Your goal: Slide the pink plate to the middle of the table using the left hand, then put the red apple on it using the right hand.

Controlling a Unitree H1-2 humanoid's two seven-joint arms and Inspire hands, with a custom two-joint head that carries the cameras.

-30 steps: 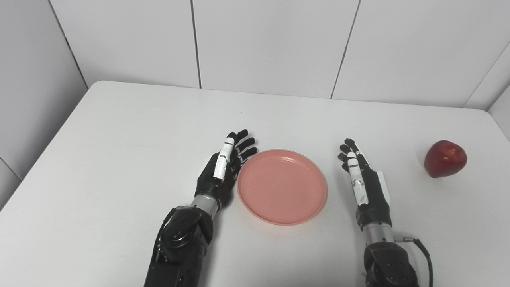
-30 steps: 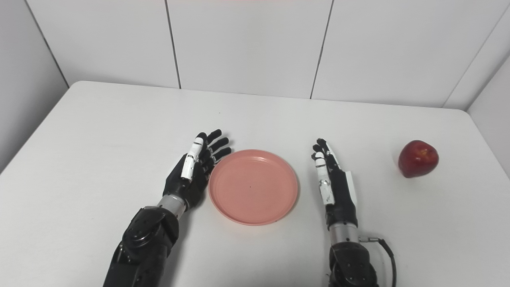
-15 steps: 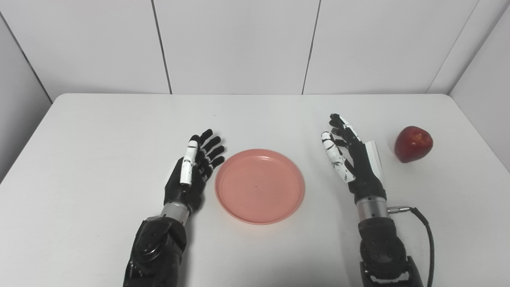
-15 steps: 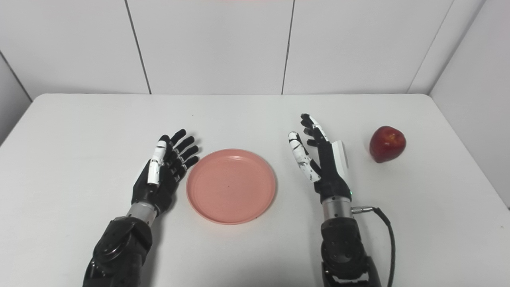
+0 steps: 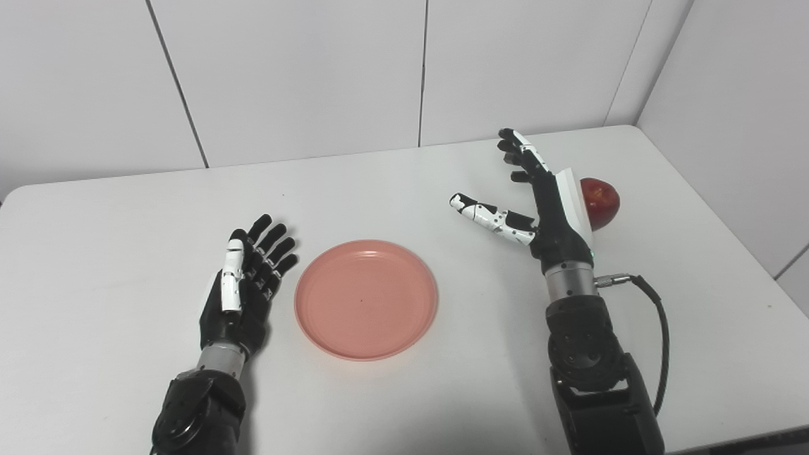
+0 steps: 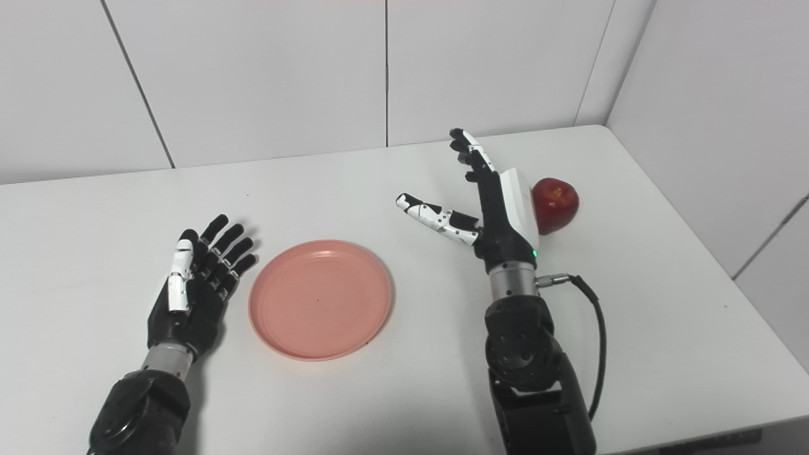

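The pink plate [image 5: 366,299] lies flat near the middle of the white table [image 5: 114,208]. My left hand [image 5: 243,284] rests open just left of the plate, a small gap from its rim, fingers spread. The red apple [image 5: 599,202] sits at the table's far right, partly hidden behind my right hand [image 5: 543,202]. That hand is raised, open, thumb spread wide to the left, its back close beside the apple and holding nothing. In the right eye view the apple [image 6: 556,205] shows just right of the hand [image 6: 496,208].
White panelled walls [image 5: 303,76] close in behind the table and on its right side [image 5: 739,114]. A black cable [image 5: 657,328] loops from my right wrist. The table's front right edge [image 6: 727,436] shows at the bottom.
The camera has swung to the right. My right hand has lifted, moved forward and right toward the apple, and spread its thumb. My left hand has drawn slightly away from the plate.
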